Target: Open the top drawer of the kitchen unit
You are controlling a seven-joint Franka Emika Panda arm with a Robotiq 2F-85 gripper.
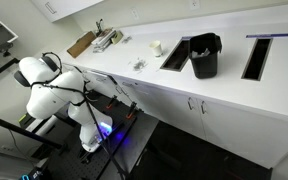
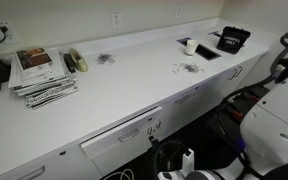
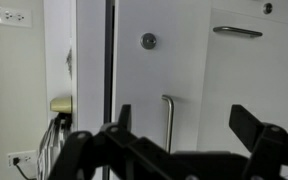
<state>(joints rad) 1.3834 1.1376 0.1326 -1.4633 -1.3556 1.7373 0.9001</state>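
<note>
The kitchen unit (image 2: 134, 75) is a long white cabinet run with a white worktop, seen in both exterior views (image 1: 224, 95). The top drawer (image 2: 119, 140) is a wide flat white front just under the worktop edge, with a slim bar handle (image 2: 136, 133). Whether it is fully flush I cannot tell. My gripper (image 2: 171, 160) hangs low in front of the unit, just right of and below the drawer. In the wrist view the gripper (image 3: 189, 125) is open and empty. A bar handle (image 3: 167, 120) on a white front lies between its fingers, some way off.
A stack of magazines (image 2: 42, 72) and small items lie on the worktop. A black bin (image 1: 204, 55) stands between dark rectangular recesses (image 1: 256, 58). Cabinet doors with small silver handles (image 1: 190, 103) run along the unit. The white arm (image 1: 54, 95) and its black frame stand in front.
</note>
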